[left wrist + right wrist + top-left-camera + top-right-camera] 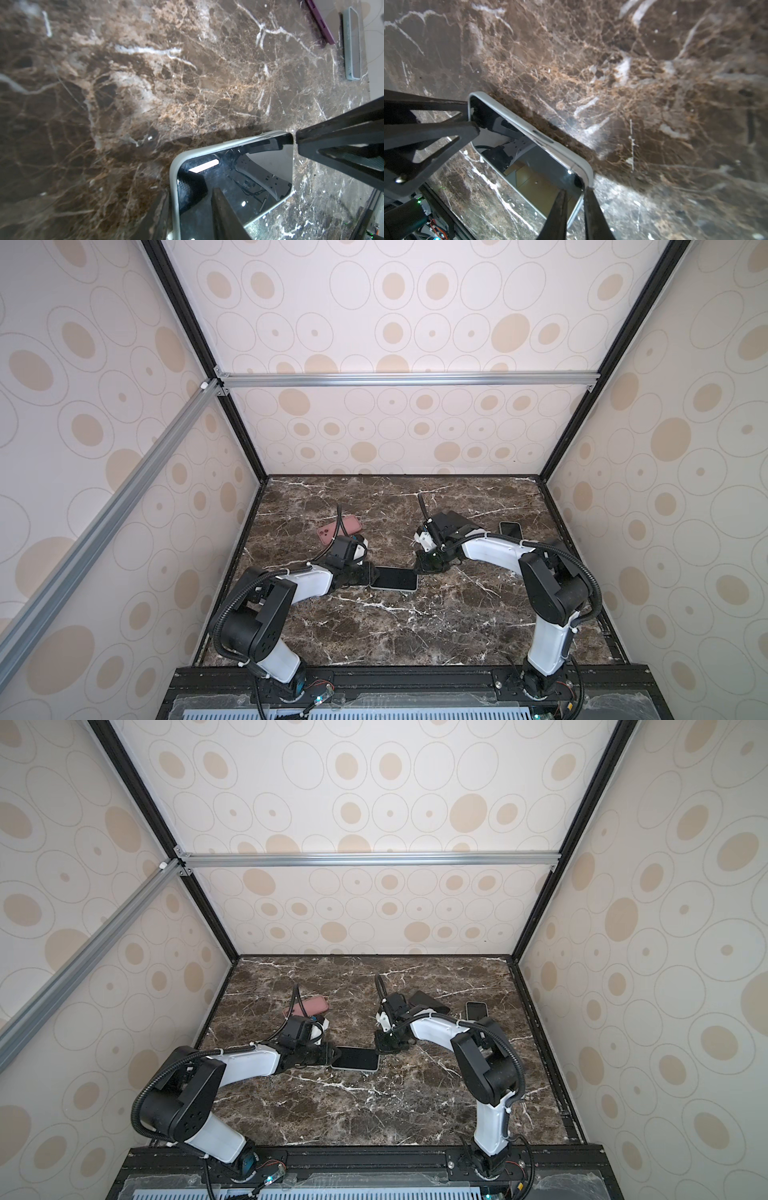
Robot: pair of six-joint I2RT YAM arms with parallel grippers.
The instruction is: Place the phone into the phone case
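The phone (392, 578), black screen up, sits inside a white phone case (395, 590) at the table's middle. In the wrist views its far long edge looks raised, with shadow under it. My left gripper (372, 576) is at the left end. One finger lies on the screen (224, 214) and the other outside the case rim (173, 187). My right gripper (417, 570) is at the far right corner. Its jaws (576, 189) stand narrow around the case's corner (586, 176), one finger on the glass and one outside.
A pink case (338, 529) lies behind my left arm. Behind my right arm lie a dark case (459, 520) and a second phone (510, 529). Patterned walls close the marble table (374, 635) on three sides.
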